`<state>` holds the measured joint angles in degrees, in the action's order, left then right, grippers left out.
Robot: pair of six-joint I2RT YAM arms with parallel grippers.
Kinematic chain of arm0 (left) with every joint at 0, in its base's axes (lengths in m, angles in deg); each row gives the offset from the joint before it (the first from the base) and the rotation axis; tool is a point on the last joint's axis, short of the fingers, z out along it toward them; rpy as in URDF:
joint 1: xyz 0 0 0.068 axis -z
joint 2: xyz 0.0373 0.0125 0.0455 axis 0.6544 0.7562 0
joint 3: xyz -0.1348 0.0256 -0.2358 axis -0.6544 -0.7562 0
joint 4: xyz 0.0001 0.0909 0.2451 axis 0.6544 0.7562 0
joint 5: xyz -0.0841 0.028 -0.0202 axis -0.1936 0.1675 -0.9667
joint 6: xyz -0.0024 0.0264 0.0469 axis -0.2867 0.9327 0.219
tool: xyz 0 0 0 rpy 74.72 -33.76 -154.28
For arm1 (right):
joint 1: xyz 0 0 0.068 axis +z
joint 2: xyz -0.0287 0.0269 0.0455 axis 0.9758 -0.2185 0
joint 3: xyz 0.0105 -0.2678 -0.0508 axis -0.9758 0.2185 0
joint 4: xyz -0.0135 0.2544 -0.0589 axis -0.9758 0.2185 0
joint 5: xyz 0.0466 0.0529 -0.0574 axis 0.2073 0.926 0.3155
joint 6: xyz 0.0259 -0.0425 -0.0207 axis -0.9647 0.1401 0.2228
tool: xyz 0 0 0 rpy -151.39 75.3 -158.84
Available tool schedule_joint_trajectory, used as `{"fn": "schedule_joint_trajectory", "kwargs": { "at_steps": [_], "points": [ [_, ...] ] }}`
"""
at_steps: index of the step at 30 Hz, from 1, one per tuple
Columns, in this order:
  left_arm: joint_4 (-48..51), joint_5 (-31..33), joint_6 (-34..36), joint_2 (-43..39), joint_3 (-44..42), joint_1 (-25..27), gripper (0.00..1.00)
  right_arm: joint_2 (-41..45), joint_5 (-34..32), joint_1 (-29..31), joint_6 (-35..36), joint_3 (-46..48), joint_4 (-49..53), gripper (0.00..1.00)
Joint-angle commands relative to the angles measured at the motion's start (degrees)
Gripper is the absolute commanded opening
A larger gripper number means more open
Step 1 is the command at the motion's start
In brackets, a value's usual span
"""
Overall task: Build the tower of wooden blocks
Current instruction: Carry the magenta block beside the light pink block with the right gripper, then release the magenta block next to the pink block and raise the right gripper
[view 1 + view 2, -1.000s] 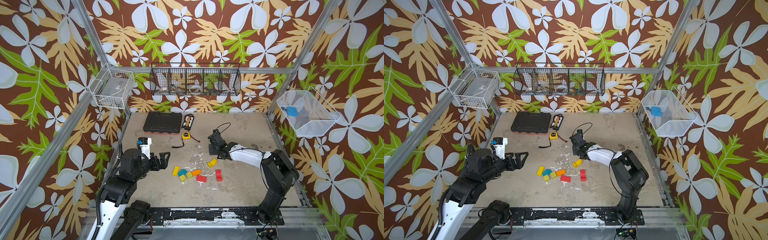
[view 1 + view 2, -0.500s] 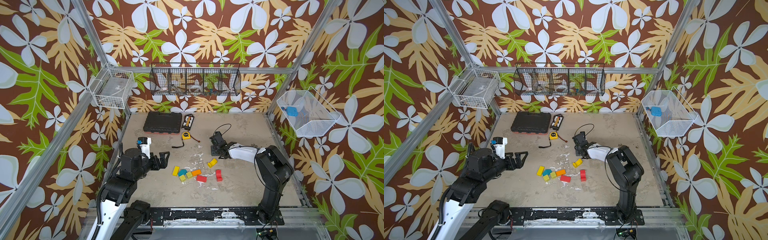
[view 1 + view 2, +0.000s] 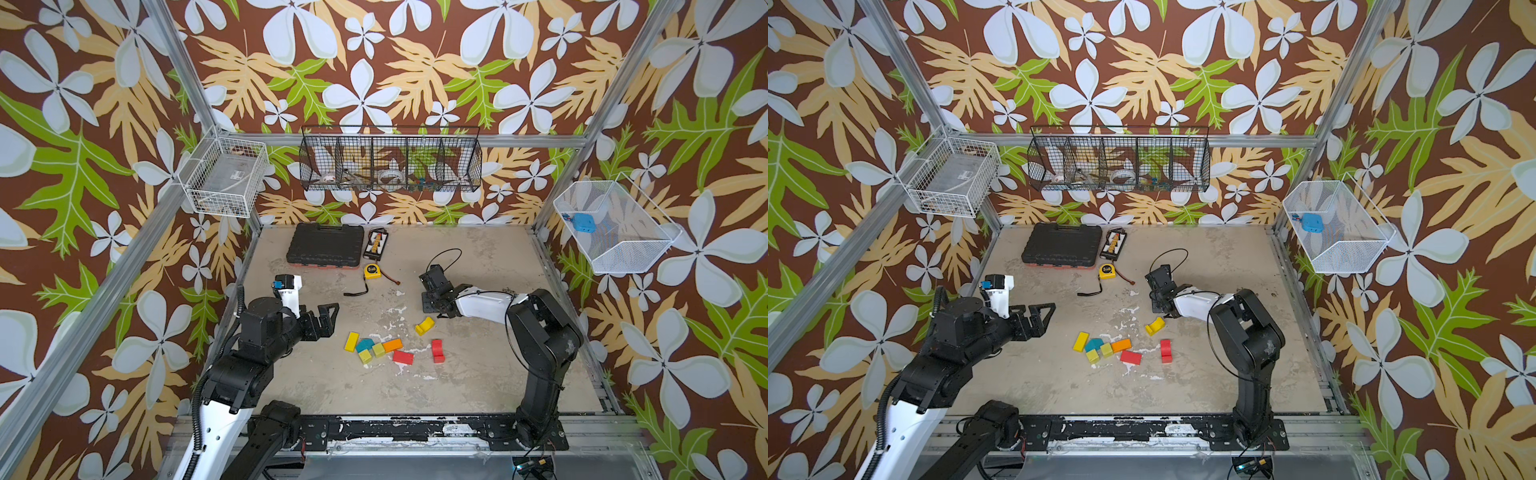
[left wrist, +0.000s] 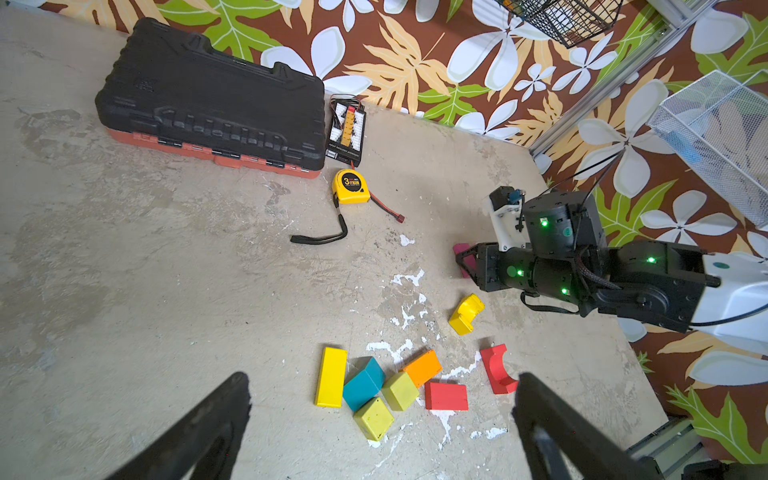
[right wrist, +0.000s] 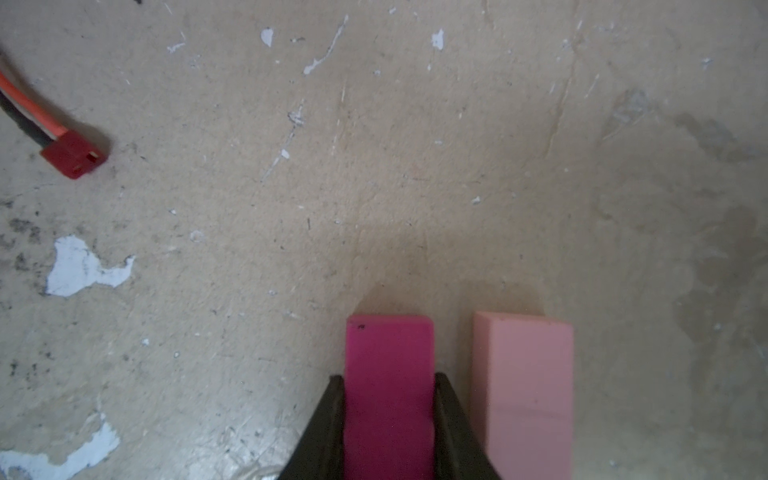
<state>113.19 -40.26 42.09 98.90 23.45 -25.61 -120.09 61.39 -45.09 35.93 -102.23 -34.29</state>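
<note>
Magenta brick [image 5: 388, 395] sits pinched between the right gripper's [image 5: 389, 380] black fingers. Its long axis runs straight out along them, parallel to a pale pink brick [image 5: 525, 390] just beside it across a narrow gap. Both are matte and square-edged, and both are cut off at the picture's edge. In both top views the gripper hides them, right of centre on the scuffed table [image 3: 478, 374].

Nearer lie the loose blocks: yellow arch [image 4: 465, 313], red arch [image 4: 496, 370], red brick [image 4: 446, 396], orange brick [image 4: 422, 368], teal block [image 4: 363, 384] and lime cubes [image 4: 400, 390]. Leftmost is the yellow brick [image 4: 331, 376], lengthwise roughly near to far. The left gripper [image 3: 322, 318] hovers left of them, jaws spread wide.
</note>
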Motion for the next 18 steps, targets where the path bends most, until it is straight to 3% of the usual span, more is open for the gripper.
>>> {"fn": "schedule_joint_trajectory", "kwargs": {
  "at_steps": [1,18],
  "points": [
    [-0.35,0.45,-0.47,-0.17,0.23,0.07,1.0,-0.37,-0.74,-0.16,0.43,-0.37,-0.09,0.29],
    [-0.18,0.5,-0.54,-0.25,0.19,0.05,1.0,0.13,-1.17,-0.83,0.61,-0.54,0.54,0.39]
  ]
}}
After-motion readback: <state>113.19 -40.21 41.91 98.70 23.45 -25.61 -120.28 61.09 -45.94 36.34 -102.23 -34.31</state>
